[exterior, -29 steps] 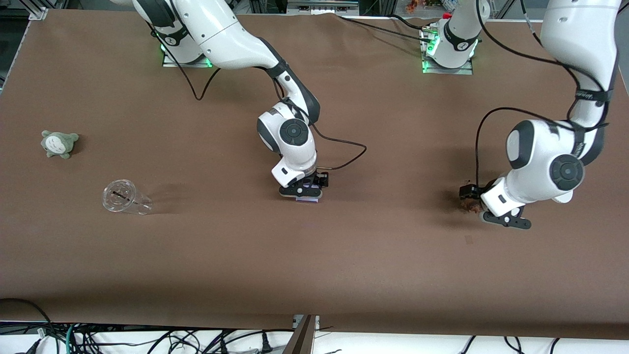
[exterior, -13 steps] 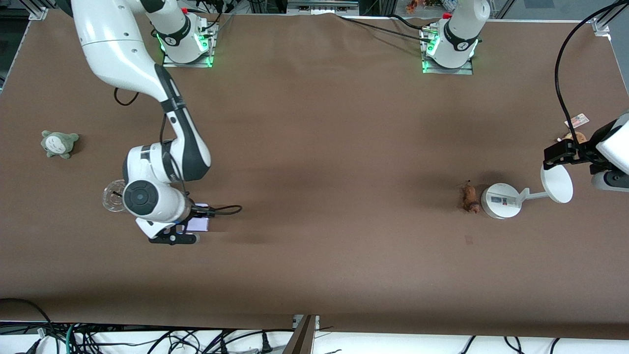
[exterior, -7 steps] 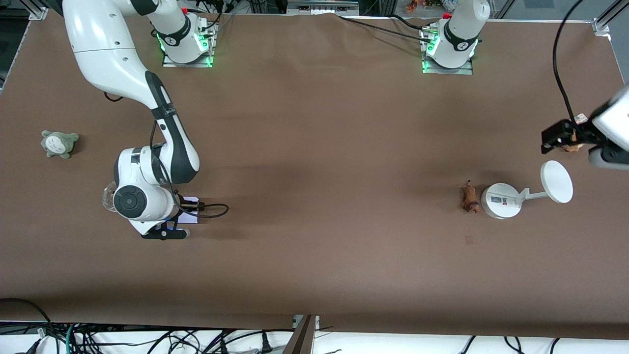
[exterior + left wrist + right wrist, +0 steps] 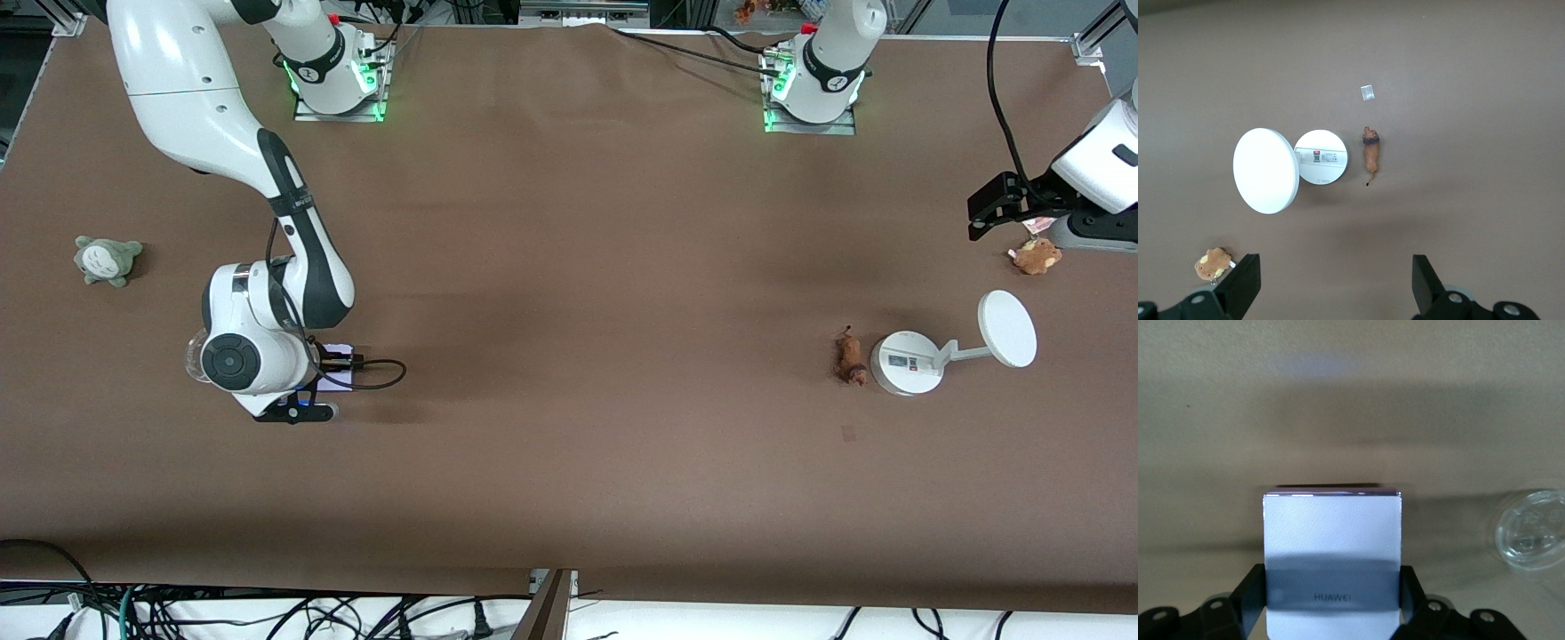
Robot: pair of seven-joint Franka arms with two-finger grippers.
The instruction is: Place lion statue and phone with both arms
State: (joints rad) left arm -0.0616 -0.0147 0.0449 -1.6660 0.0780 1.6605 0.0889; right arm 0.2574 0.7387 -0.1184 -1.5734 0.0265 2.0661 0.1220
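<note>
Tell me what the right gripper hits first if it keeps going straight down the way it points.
Likely the bare table: the right gripper, shut on the phone, points down beside the clear cup, so the phone's edge would touch first.

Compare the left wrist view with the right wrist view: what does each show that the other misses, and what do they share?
Only the left wrist view: the lion statue lying beside the white stand with its disc, a brown plush, and the open left gripper high over the table, holding nothing.

Only the right wrist view: the phone clamped in the shut right gripper, with a clear plastic cup standing beside it.

Both share: only the brown table surface.
</note>
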